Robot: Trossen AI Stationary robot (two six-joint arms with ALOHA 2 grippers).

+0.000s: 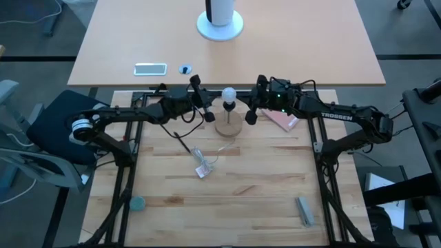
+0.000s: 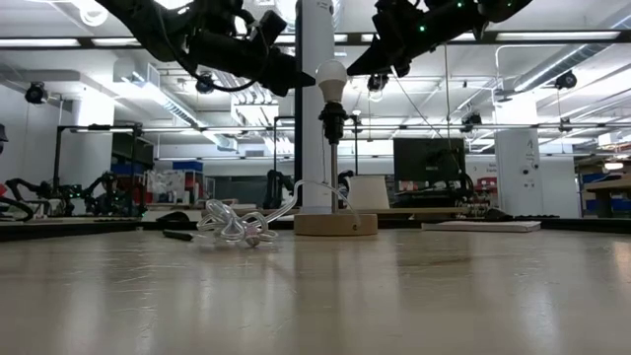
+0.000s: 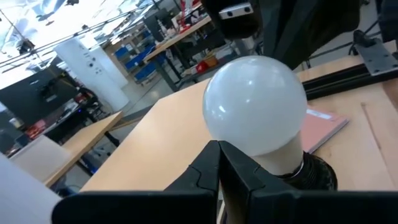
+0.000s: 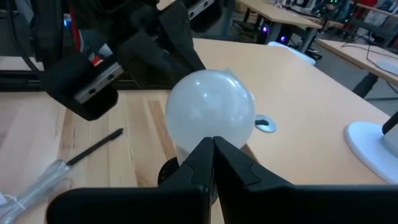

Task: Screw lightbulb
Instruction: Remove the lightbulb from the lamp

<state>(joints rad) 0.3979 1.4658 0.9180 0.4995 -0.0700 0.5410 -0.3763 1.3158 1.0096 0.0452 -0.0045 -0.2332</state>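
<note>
The white frosted lightbulb (image 1: 228,93) stands upright in a black socket (image 2: 332,120) on a thin rod over a round wooden base (image 1: 229,127), at the far middle of the wooden table. My left gripper (image 1: 205,105) is shut, just left of the bulb at bulb height. My right gripper (image 1: 251,105) is shut, just right of it. In each wrist view the closed fingertips (image 3: 219,152) (image 4: 213,149) point at the bulb (image 3: 255,106) (image 4: 210,115). In the low view no clear gap shows between either gripper and the bulb (image 2: 331,77).
A coiled clear cord and a thin black stick (image 1: 180,141) lie near the base. A pink booklet (image 1: 282,121) lies under the right arm. A teal disc (image 1: 138,203) and a grey piece (image 1: 304,211) lie near the front. A second table behind holds a phone (image 1: 150,68) and a white stand (image 1: 220,25).
</note>
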